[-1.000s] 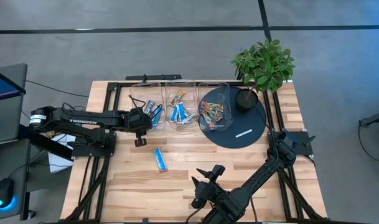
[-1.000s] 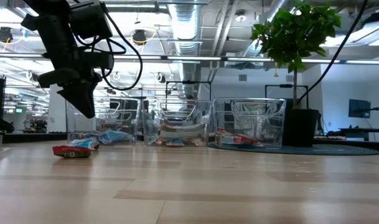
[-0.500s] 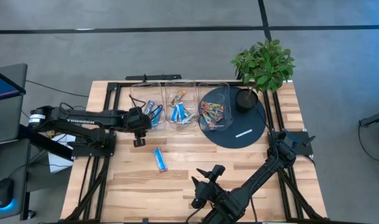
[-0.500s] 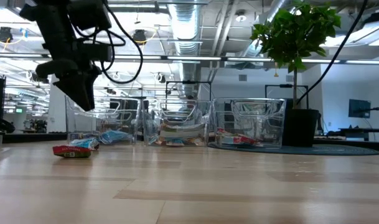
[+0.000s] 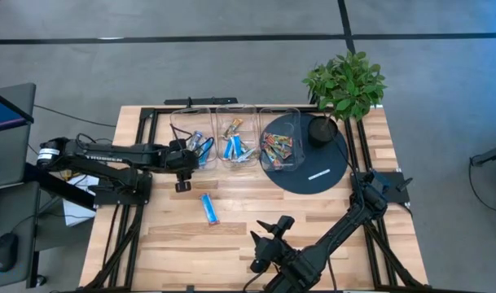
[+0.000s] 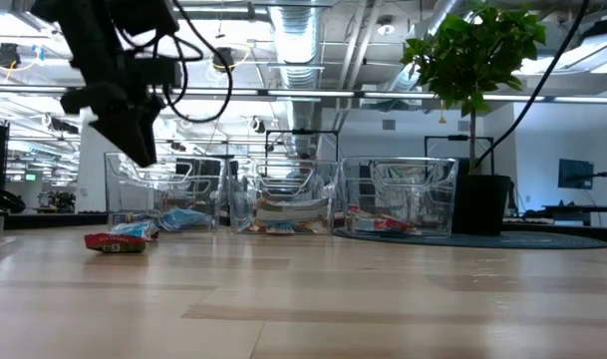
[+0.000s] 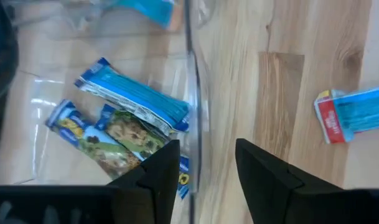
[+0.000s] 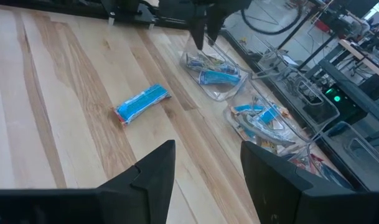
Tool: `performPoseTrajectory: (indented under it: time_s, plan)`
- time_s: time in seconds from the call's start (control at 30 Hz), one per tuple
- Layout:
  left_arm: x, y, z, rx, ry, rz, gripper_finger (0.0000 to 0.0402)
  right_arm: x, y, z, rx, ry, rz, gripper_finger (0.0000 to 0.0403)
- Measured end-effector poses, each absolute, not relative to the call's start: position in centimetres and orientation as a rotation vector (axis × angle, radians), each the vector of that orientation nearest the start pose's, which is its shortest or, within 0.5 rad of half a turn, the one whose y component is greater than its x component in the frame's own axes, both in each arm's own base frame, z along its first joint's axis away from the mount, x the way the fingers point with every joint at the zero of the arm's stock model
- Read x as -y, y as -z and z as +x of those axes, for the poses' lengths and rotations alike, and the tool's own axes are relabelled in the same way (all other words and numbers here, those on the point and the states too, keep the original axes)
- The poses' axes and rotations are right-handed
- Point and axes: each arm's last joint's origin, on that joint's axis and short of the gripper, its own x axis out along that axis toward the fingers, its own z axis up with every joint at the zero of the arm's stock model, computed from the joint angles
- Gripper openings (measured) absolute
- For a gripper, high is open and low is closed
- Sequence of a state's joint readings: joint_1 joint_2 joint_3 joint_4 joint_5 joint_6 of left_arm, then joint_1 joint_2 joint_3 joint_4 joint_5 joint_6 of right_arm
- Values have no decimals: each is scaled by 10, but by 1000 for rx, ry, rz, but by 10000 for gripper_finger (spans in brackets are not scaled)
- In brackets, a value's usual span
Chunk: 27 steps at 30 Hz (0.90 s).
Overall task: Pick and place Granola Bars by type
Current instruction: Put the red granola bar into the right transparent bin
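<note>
The wooden worktop (image 5: 313,220) carries a dark round mat (image 5: 325,175) near its far right corner, with a potted plant (image 5: 343,84) standing on the mat's far edge. Along the far edge sit 3 clear plastic bins in a row. The left bin (image 5: 188,130) holds blue-wrapped Granola Bars (image 5: 201,146) and, as the left wrist view shows, at least 1 greenish one (image 7: 124,134) under a blue one. The middle bin (image 5: 238,129) holds more blue bars with an orange-tinted one toward the far wall. The right bin (image 5: 282,134), partly on the mat, holds a mixed orange-red pile.

The left arm (image 5: 101,155) reaches in from the worktop's left edge. The left gripper (image 5: 182,175) hangs above the worktop just at the near wall of the left bin, its fingers (image 7: 264,171) parted to a moderate gap and holding nothing. The right arm (image 5: 345,224) is folded along the near right side, and the right gripper (image 5: 264,240) waits near the near edge with its fingers spread and empty.

1 loose blue bar (image 5: 209,208) lies flat on the bare wood, about midway between the 2 grippers and well apart from the bins. A small white stick-like mark (image 5: 318,173) lies on the mat.
</note>
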<state>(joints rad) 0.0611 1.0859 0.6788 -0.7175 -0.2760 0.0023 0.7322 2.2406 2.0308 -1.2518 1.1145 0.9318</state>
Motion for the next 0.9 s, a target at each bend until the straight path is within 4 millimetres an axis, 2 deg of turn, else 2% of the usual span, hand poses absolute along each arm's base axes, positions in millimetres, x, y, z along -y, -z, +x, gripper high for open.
performPoseTrajectory:
  time_s: [0.27, 0.4, 0.57, 0.7, 0.9]
  plan:
    - [-11, -246, 180, -1200, -323, 115, 152, -278, -238, 348, -616, 633, -315, 177]
    - [-2, -264, 181, -1161, -318, 138, 152, -278, -238, 349, -616, 634, -314, 177]
    - [17, -278, 184, -1089, -224, 167, 151, -278, -238, 349, -616, 634, -314, 177]
    - [48, -273, 189, -1027, -41, 205, 151, -278, -238, 349, -617, 633, -317, 177]
    - [98, -233, 192, -985, 195, 393, 151, -278, -238, 349, -616, 631, -317, 177]
